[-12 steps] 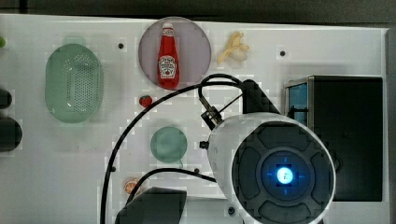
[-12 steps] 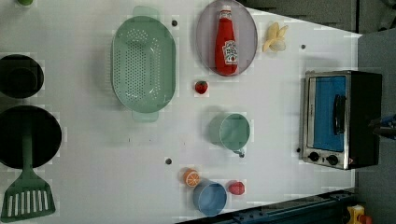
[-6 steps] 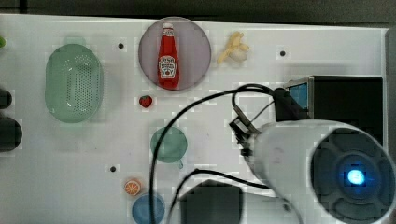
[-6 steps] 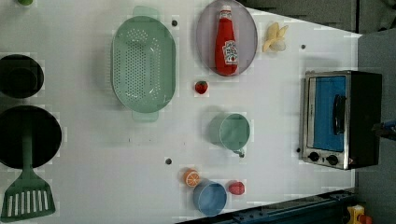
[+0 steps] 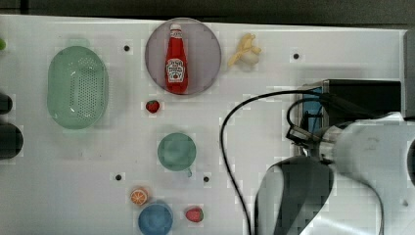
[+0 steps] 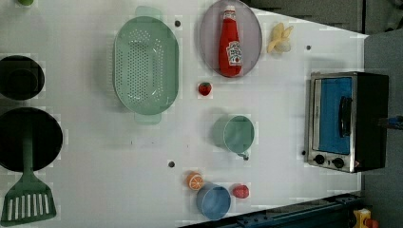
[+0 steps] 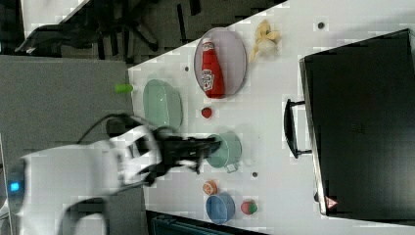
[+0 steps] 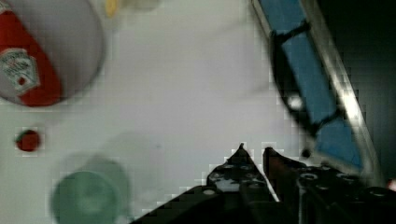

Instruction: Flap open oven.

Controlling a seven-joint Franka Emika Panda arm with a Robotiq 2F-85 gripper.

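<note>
The oven (image 6: 368,118) stands at the left view's right, its blue glass door (image 6: 332,114) shut and the bar handle (image 6: 344,116) lying across it. The right view looks down on the oven's black top (image 7: 362,122) and its handle (image 7: 288,128). In the wrist view my gripper (image 8: 253,150) hovers over the white table just short of the door (image 8: 303,70) and handle (image 8: 289,100). Its fingers stand a narrow slit apart with nothing between them. In the top view my arm (image 5: 352,152) covers much of the oven (image 5: 367,93).
A ketchup bottle (image 5: 175,63) lies on a grey plate (image 5: 205,44), with a banana (image 5: 244,51) beside it. A green cup (image 5: 176,152), a colander (image 5: 77,93), a blue bowl (image 5: 155,219) and small toy fruits dot the table. A spatula (image 6: 26,204) and black pans lie at the left view's left.
My arm has swung toward the top view's right, from beside the green cup to over the oven's front. The oven door has stayed shut.
</note>
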